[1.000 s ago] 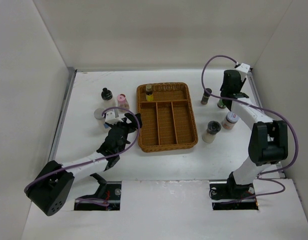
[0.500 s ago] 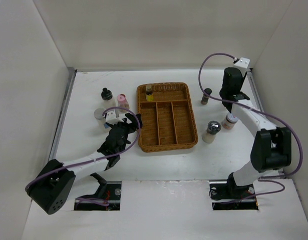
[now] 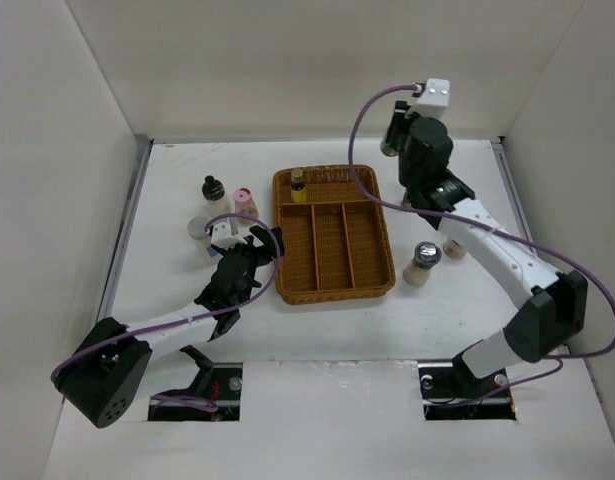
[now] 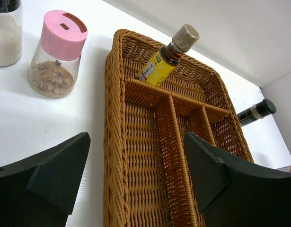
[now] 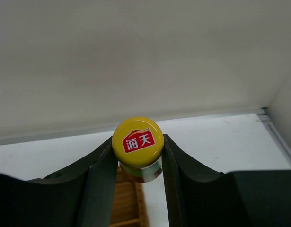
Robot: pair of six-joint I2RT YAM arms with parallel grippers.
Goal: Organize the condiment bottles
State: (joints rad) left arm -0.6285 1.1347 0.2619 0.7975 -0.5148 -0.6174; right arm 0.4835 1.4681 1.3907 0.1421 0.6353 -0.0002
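Top external: on the table [image 3: 387, 330], the wicker tray [image 3: 337, 296] sits central. My right jaws grip a yellow-capped bottle [image 5: 137, 142], lifted near the far edge; left jaws gape empty. Transport step, I judge; next, lower it upright into a compartment.

This is a robotics lab test cell rather than a lived-in kitchen: a bare white counter [image 3: 317, 335] is boxed in on three sides by plain white walls [image 3: 287, 70]. A left arm [image 3: 167, 325] and a right arm [image 3: 487, 240] rise from dark openings [image 3: 227, 385] cut in the counter's near edge, each trailing a purple cable [image 3: 352, 140]. The only household things are staged props, a wicker tray [image 3: 332, 293] and a few condiment bottles [image 3: 422, 263].
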